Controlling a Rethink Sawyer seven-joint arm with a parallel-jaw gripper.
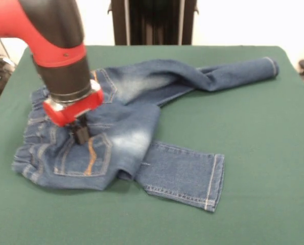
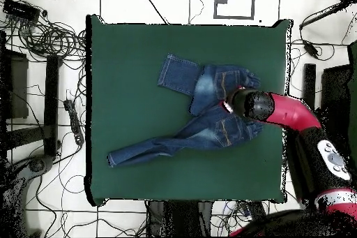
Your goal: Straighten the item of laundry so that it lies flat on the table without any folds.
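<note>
The blue denim jeans (image 1: 136, 127) lie on the green table (image 1: 264, 153), across its middle. The waistband is bunched at the left. One leg stretches to the far right, twisted along its length. The other leg is folded over toward the near right, hem flat. My gripper (image 1: 80, 134) comes straight down onto the seat, at the top edge of a back pocket with orange stitching, and touches the cloth. In the overhead view the jeans (image 2: 202, 113) lie across the table's (image 2: 139, 47) middle, with my gripper (image 2: 227, 105) over the waist end.
The black pedestal (image 1: 152, 20) stands behind the table's far edge. In the overhead view the red arm (image 2: 293, 113) reaches in over the table's right edge. Cables and equipment (image 2: 42, 40) lie on the floor to the left.
</note>
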